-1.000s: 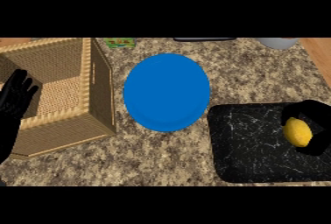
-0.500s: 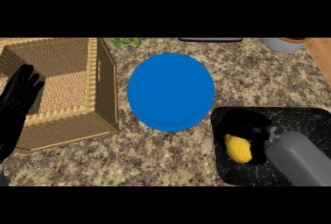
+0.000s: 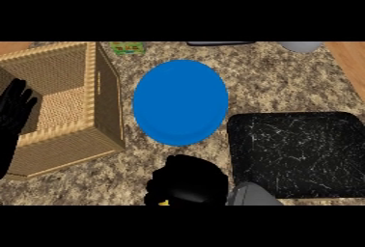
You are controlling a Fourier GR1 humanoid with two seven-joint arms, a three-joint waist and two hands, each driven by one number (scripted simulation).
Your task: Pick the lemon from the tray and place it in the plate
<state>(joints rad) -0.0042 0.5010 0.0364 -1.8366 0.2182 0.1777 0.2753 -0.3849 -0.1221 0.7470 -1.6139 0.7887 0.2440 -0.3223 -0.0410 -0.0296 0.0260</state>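
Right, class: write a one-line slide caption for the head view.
Right hand curled round the lemon, below the blue plate and left of the black tray.

- lemon point(image 3: 164, 203) almost fully hidden inside curled right hand point(image 3: 187, 182), only a yellow sliver shows at lower edge
- left hand point(image 3: 16, 108) cut off by left edge
- grey object point(image 3: 299, 46) and dark item point(image 3: 221, 43) cropped at top edge, unidentifiable
- small green thing point(image 3: 127, 47) too small to tell
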